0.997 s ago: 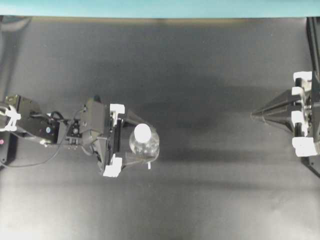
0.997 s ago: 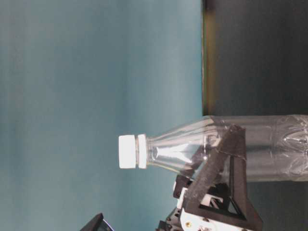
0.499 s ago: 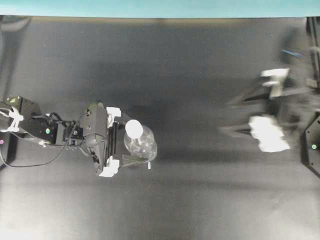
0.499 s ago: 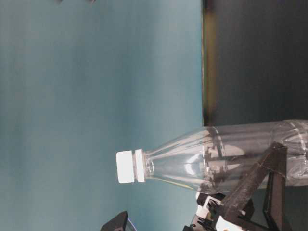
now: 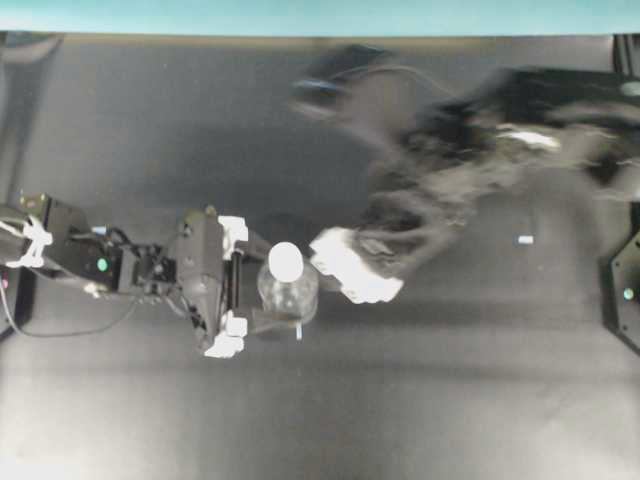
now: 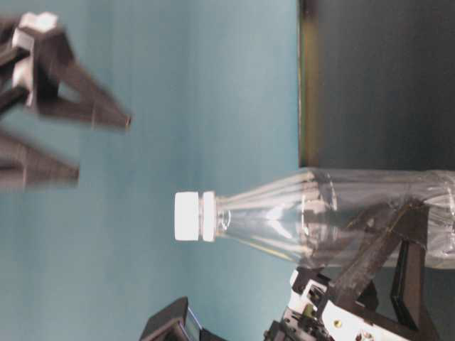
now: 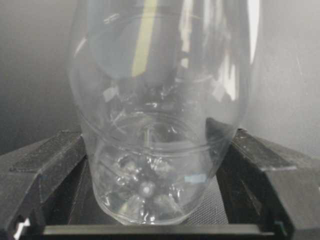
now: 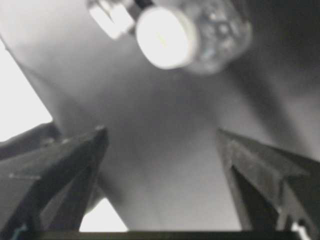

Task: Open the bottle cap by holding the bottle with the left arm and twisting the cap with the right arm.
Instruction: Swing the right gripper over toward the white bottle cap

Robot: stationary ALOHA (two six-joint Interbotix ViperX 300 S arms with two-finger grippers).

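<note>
A second ago the right arm (image 5: 470, 150) sat parked at the table's 3 o'clock edge; now, a blur, it has swung in, its right gripper (image 8: 160, 145) spread wide and empty, with the bottle cap (image 5: 285, 260) ahead at its 12 o'clock, not yet reached. The left gripper (image 7: 155, 165) has narrowed onto the bottle (image 5: 288, 290) and its fingers touch the base on both sides, so the hold looks nearly set and twisting comes next. The bottle stands upright, left of the table's centre: clear, empty, white cap on
</note>
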